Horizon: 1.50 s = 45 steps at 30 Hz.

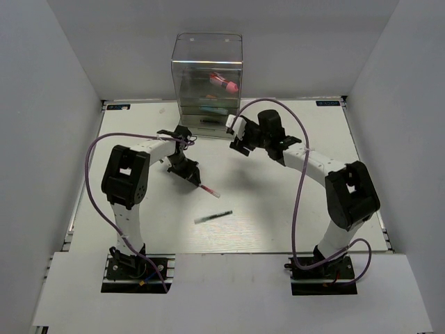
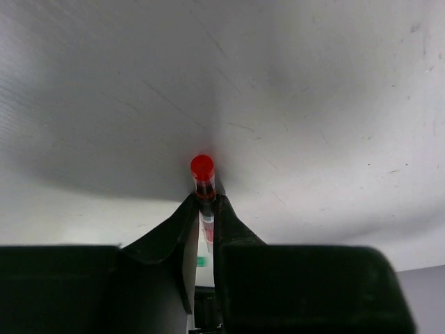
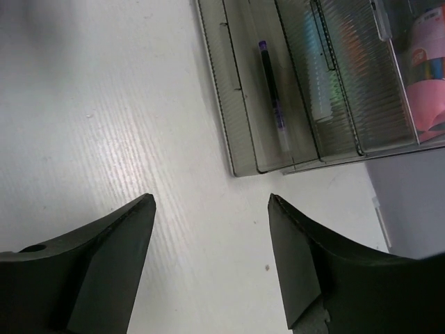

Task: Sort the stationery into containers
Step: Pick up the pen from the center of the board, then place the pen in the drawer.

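Observation:
The clear drawer box (image 1: 207,80) stands at the table's far middle; a pink tube (image 1: 224,83) lies in an upper level. In the right wrist view the bottom drawer (image 3: 240,118) stands pulled out with a dark pen (image 3: 272,94) inside; pale bars (image 3: 321,76) and the pink tube (image 3: 425,90) show in higher levels. My left gripper (image 1: 186,169) is shut on a thin red-capped pen (image 2: 202,174), which sticks out toward the table middle (image 1: 206,188). A dark pen (image 1: 213,217) lies loose on the table. My right gripper (image 3: 212,205) is open and empty just in front of the box.
White walls close in the table on three sides. Purple cables (image 1: 297,188) loop over both arms. The pulled-out drawer juts toward my right gripper.

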Each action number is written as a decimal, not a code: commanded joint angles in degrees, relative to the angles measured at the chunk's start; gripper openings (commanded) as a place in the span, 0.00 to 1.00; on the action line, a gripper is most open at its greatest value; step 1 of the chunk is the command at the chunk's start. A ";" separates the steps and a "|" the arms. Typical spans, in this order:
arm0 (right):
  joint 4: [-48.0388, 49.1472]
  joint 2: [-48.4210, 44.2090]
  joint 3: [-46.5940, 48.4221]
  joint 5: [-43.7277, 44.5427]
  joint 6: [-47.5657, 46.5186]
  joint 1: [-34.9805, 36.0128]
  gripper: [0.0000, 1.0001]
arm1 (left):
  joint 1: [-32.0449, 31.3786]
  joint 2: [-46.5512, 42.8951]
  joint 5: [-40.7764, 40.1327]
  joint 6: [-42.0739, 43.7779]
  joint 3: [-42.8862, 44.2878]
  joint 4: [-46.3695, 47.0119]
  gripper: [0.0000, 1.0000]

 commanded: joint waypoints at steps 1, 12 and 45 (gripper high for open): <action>3.34 -4.49 -2.45 -2.59 3.51 -0.60 0.72 | -0.31 2.12 -5.54 1.45 -4.27 0.41 0.15; -3.60 -13.01 -11.41 -8.65 -0.26 -0.69 0.90 | 0.74 -7.28 -3.87 0.05 -0.68 11.40 0.00; -15.12 -23.48 -24.69 -21.23 -7.73 -0.69 0.81 | 2.85 13.63 -16.09 -21.41 29.91 28.72 0.00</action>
